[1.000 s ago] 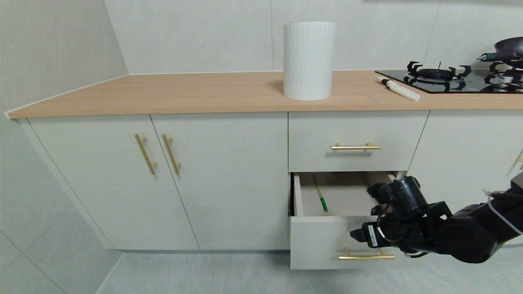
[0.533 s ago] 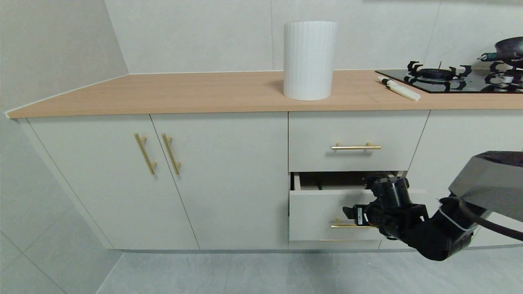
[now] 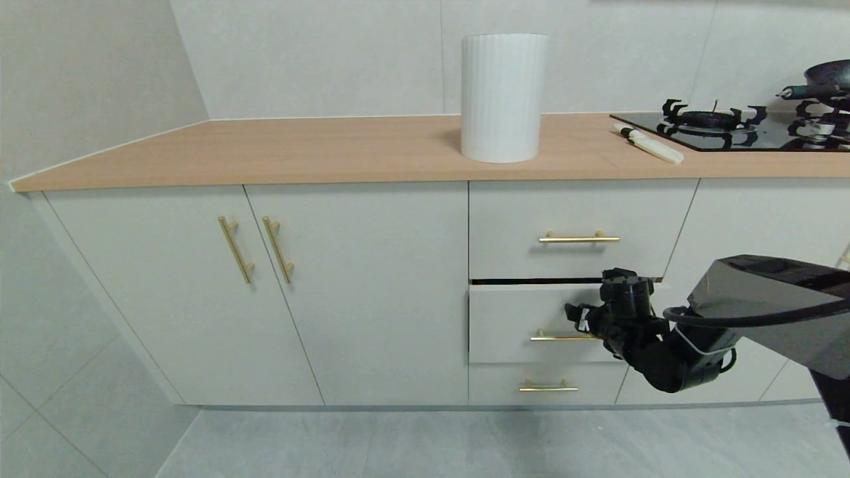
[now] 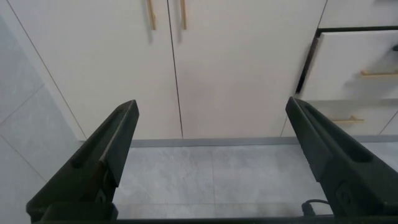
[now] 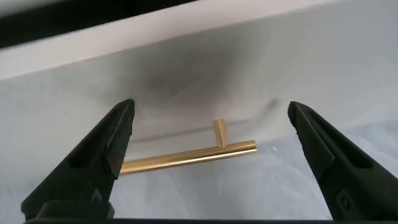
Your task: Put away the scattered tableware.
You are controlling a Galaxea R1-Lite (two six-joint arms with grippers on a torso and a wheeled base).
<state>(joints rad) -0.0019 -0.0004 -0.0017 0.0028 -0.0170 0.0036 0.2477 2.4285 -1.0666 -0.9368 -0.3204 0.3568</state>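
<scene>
**A:** Why did the right tool point(image 3: 579, 320) sit against the middle drawer point(image 3: 518, 312)?

**B:** Probably to press it home. Its jaws stood apart, straddling the brass handle point(image 3: 556, 338) without gripping it. A thin dark gap ran along the drawer's top edge, so it was not quite shut.

**A:** And the tableware?

**B:** A pale utensil point(image 3: 649, 145) lay on the table point(image 3: 299, 149) beside the hob point(image 3: 724, 133), well apart from that tool, at about one o'clock from it in the head view. The left tool point(image 4: 211, 112) hung spread wide and empty over the floor point(image 4: 205, 180), before the cupboard doors point(image 4: 205, 56).
</scene>
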